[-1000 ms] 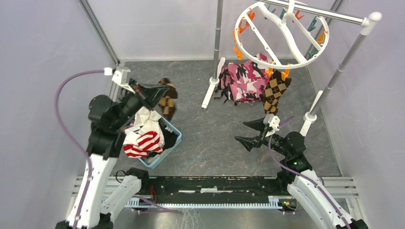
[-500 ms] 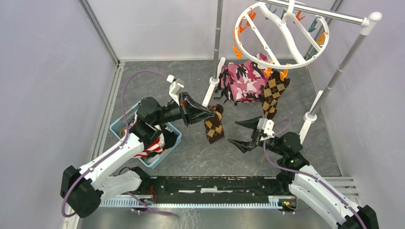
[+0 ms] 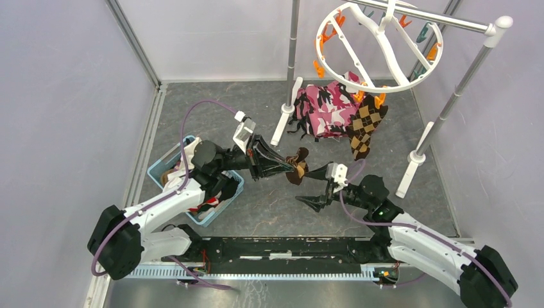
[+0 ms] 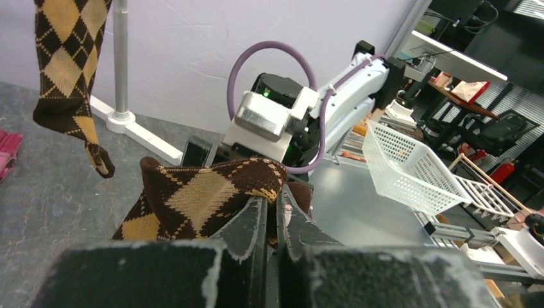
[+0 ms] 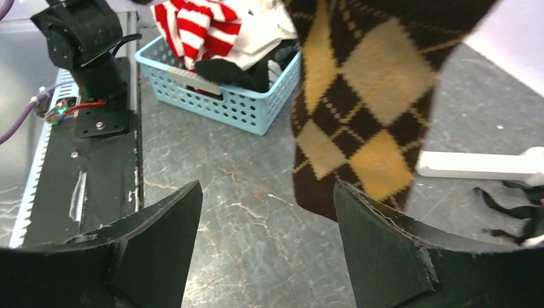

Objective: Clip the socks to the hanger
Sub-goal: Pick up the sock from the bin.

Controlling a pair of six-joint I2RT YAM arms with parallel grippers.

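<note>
While left hand (image 4: 272, 210) pinches soft knit argyle sock (image 4: 192, 199), right hand (image 3: 301, 186) gapes.

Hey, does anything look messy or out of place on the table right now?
Nothing spilled or broken. The blue basket sits askew to the table edges, heaped above its rim. A pink camouflage cloth is bunched below the hanger, beside a clipped argyle sock.
</note>
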